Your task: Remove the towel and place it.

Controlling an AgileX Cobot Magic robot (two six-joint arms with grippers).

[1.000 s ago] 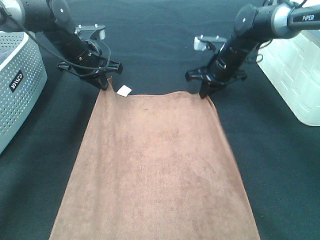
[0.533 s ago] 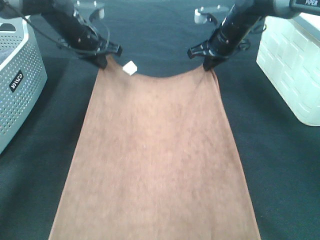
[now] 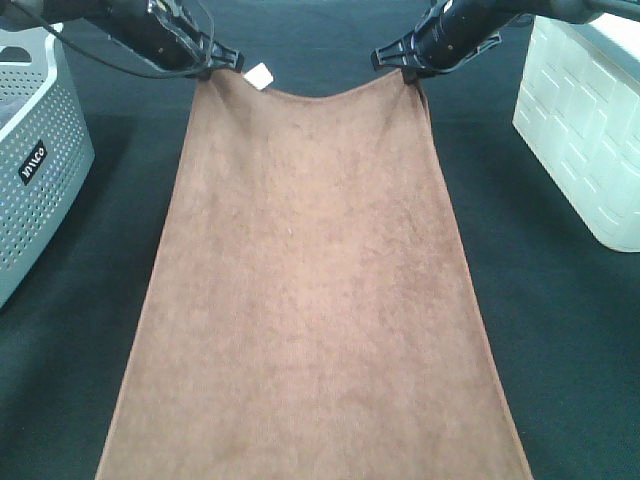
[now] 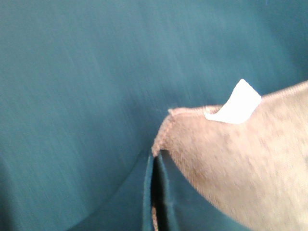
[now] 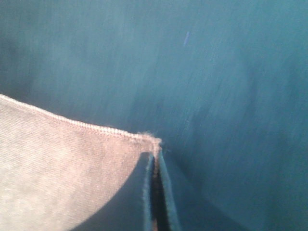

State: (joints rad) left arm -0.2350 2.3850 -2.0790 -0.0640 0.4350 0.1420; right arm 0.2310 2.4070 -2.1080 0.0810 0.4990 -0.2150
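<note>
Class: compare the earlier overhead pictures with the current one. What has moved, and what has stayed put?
Both grippers, left and right, have carried the far corners of the towel toward the top of the overhead view, taking its white tag along. Unchanged: jaws shut on those corners, the grey basket at left, the white bin at right.

The towel (image 3: 310, 290) is lying between 2 baskets, the left basket (image 3: 35, 170) and right basket (image 3: 585, 130), each far corner sitting in a gripper.

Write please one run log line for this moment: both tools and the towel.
left tool: shut on towel corner beside white tag | right tool: shut on other far corner | edge between sags
</note>
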